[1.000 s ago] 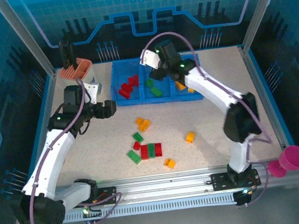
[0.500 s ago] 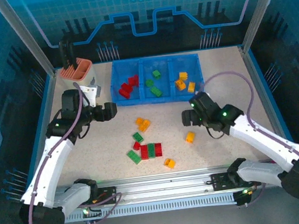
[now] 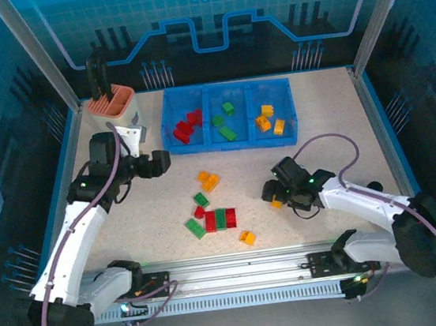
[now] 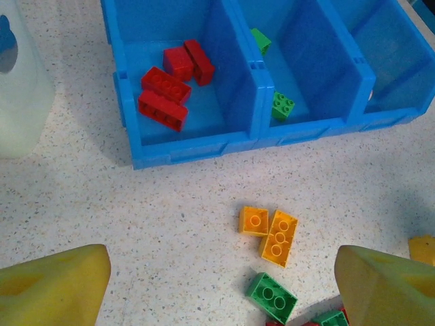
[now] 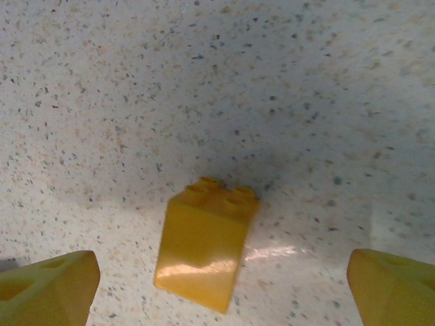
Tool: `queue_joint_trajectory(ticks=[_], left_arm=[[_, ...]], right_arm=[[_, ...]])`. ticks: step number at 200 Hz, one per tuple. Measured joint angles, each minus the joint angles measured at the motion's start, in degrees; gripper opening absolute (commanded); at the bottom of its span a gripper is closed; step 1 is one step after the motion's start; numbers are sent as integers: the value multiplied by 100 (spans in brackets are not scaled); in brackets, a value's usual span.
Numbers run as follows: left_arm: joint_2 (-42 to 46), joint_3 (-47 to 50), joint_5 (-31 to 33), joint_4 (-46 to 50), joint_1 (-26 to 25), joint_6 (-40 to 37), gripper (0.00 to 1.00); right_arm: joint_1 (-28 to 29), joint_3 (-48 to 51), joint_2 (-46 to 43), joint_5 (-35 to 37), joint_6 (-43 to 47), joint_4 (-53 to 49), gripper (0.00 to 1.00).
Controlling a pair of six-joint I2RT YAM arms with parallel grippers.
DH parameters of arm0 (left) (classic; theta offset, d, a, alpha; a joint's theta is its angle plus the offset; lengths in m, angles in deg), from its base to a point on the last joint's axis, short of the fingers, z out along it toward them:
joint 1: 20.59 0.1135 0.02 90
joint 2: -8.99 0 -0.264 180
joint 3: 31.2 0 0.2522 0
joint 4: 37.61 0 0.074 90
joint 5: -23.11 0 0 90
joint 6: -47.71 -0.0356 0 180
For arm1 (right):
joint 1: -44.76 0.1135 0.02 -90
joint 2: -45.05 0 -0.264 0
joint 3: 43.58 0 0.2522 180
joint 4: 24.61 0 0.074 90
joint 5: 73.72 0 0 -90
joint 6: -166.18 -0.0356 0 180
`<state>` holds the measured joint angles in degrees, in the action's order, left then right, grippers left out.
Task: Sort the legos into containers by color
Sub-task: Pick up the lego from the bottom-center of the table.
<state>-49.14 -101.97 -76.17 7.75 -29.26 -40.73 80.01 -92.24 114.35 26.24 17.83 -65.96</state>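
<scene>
- The yellow brick (image 5: 206, 255) lies on the table (image 5: 204, 81) between the right pincer's (image 5: 219, 288) wide-spread fingers, ungripped.
- Risk: it sits slightly askew, so closing may twist it or squirt it out.
- The left pincer (image 4: 217, 282) gapes empty. Ahead of it, the tray (image 4: 197, 153) holds red bricks (image 4: 170, 88), green bricks (image 4: 282, 105) and orange bricks (image 3: 268, 121), one colour per compartment.

The left wrist view's right edge cuts off a fingertip of the right pincer.
</scene>
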Motion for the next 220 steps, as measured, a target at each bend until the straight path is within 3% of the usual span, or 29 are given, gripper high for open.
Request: queue_joint_trajectory(ticks=[68,103,141,178,220], left_arm=[[70,17,4,2,0,0,89],[79,20,50,4,0,-2,89],[79,20,144,4,0,-7,90],[70,20,240,15,0,-22,91],[4,20,306,28,2,-46,92]], right_arm=[[11,-85,809,9,-39,275,80],[11,-284,1104,208,87,-74,52],[11,-581,1416,356,501,-538,34],[-90,-1012,1576,256,1357,-592,30],[-879,-2896,1615,323,3036,-850,31]])
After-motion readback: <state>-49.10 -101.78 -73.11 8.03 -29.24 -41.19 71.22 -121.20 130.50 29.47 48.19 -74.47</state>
